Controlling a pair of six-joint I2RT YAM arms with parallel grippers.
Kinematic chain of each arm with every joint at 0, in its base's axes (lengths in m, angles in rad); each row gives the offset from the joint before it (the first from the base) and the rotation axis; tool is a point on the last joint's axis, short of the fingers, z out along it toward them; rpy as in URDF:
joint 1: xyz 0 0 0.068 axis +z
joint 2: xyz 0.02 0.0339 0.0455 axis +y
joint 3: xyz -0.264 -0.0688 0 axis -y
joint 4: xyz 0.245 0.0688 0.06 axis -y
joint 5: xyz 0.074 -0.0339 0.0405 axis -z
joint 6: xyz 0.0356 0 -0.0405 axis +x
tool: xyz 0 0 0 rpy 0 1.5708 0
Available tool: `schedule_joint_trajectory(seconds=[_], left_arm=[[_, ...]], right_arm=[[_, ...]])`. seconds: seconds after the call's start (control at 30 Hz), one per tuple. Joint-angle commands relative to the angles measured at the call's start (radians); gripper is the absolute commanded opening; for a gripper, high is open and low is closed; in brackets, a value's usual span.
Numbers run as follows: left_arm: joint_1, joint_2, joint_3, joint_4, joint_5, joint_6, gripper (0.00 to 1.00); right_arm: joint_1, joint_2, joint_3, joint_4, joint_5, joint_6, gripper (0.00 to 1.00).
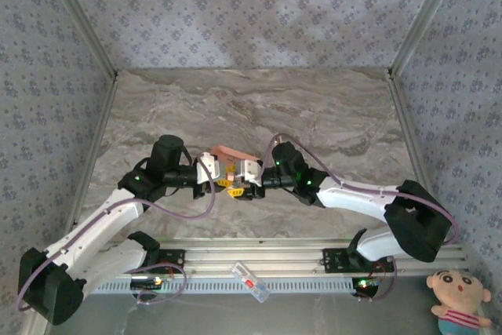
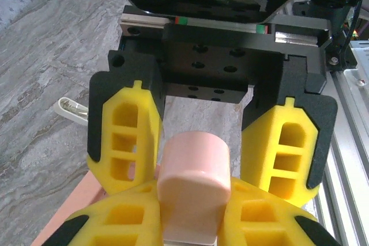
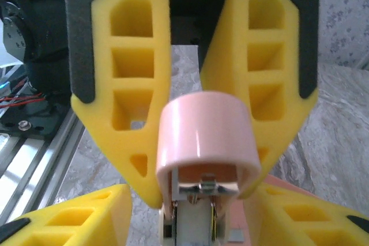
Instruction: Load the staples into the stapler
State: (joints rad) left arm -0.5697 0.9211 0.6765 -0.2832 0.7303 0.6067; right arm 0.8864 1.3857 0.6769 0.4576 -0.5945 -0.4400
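The pink stapler is held above the table between the two arms, and my left gripper is shut on its body. In the right wrist view the stapler faces the camera with its pink top raised and its metal magazine showing. My right gripper stands open, one finger on each side of the stapler's end. In the top view both the left gripper and the right gripper meet at the table's middle. One grey staple sliver lies on the pink tray below.
The pink tray sits just behind the grippers. A small white object lies on the marble behind the right gripper. A clear plastic box rests on the aluminium rail at the near edge. A plush toy is at bottom right.
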Motion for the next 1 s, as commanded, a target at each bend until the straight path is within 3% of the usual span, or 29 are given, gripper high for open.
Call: schedule_joint_trajectory(seconds=[0.0,0.17,0.33,0.63,0.8,0.97], left_arm=[[-0.004,-0.026,0.006,0.047,0.05,-0.019,0.2],[-0.004,-0.035,-0.001,0.07,0.048,-0.043,0.23],[-0.003,-0.045,-0.004,0.103,-0.006,-0.096,0.47],[-0.004,-0.05,-0.036,0.243,-0.275,-0.311,0.75],[-0.004,-0.034,-0.001,0.256,-0.47,-0.441,0.83],[-0.005,0.032,0.095,0.168,-0.524,-0.585,0.86]], right_arm=[[0.005,0.018,0.027,-0.014,-0.045,-0.015,0.47],[0.002,0.006,0.0,0.019,-0.036,0.008,0.28],[-0.008,-0.042,-0.064,0.094,0.033,0.076,0.23],[-0.083,-0.146,-0.02,-0.148,0.408,0.374,0.18],[-0.103,-0.174,-0.01,-0.244,0.707,0.611,0.17],[-0.128,-0.217,-0.061,-0.295,0.894,0.782,0.18]])
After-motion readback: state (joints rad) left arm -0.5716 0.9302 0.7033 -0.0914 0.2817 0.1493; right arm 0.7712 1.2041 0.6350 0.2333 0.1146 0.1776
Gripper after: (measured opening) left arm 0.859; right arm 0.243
